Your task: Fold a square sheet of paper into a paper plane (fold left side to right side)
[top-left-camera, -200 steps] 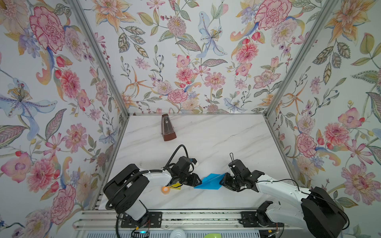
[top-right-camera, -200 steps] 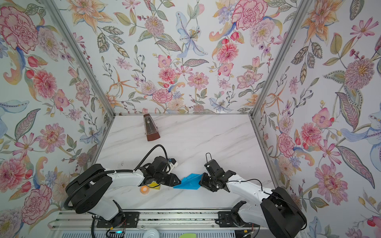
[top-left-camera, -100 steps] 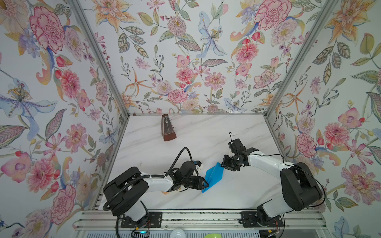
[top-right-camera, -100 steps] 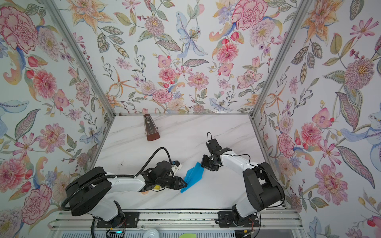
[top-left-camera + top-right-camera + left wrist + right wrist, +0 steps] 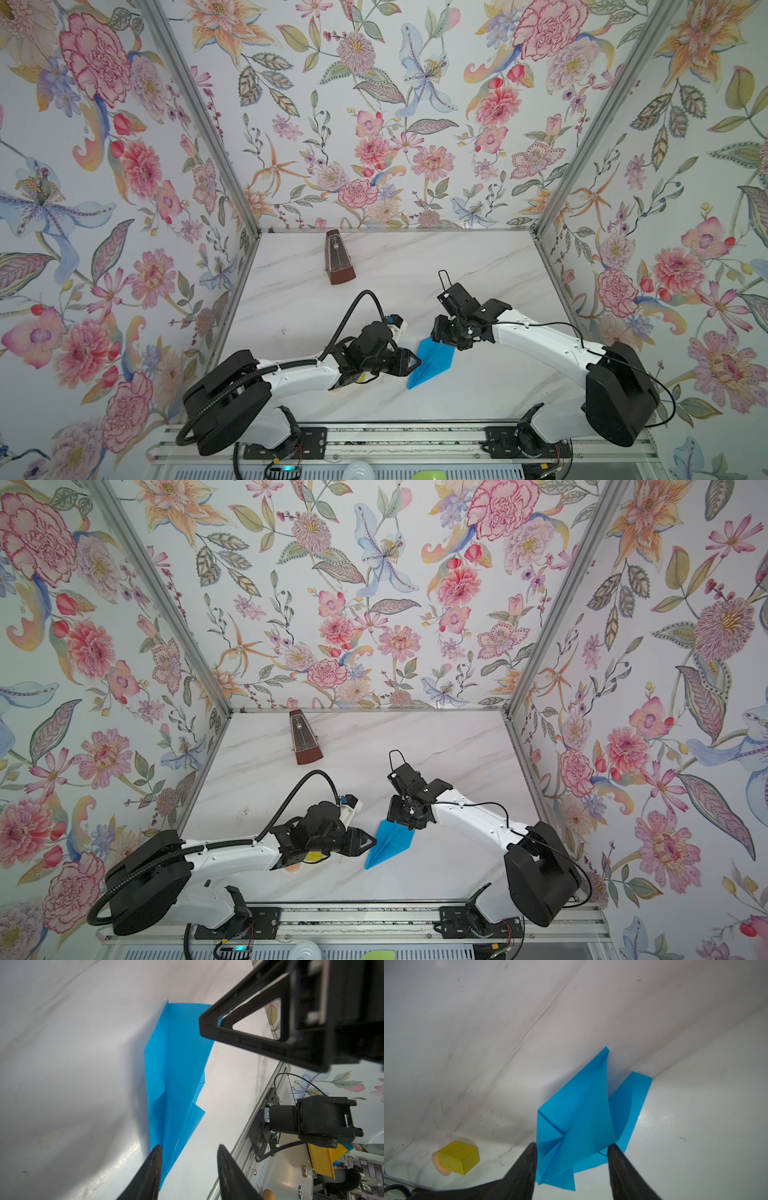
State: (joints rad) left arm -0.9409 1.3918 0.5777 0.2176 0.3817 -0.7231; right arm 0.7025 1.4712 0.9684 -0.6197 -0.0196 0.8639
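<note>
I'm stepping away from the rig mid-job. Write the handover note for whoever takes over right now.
Left gripper: open, holding nothing, tips raised above the table beside the long edge of the paper plane.
Right gripper: open, jaws straddling the plane's wide tail end without clamping it.
Plane: lies on the table between the two grippers, nose towards the near edge. One wing flap curls upward in the right wrist view.
Done: the sheet is folded into a dart.
Left: probably press the raised wing flat, then draw both grippers clear.
Nearby: yellow block under the left arm, metronome at the back.
</note>
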